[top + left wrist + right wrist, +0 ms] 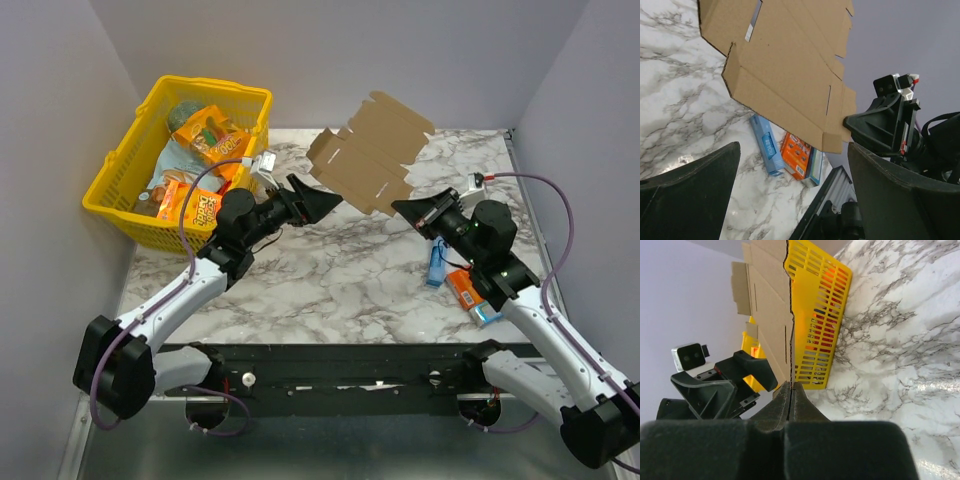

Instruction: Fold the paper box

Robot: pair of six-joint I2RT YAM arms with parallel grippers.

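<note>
Top external view: a yellow basket (130,215) is seen at the upper left, a blue packet (436,265) and an orange packet (465,290) at the right. The paper box (375,155) is held unfolded above the table (330,280) at upper centre, tilted, its lower edge pinched by the right gripper (405,210); its long axis cannot be told. The left gripper (322,200) is spread wide beside it.

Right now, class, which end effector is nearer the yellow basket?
Left. The left end effector, open, hangs just right of the yellow basket; the right end effector is farther right, past it, shut on the unfolded paper box.
</note>
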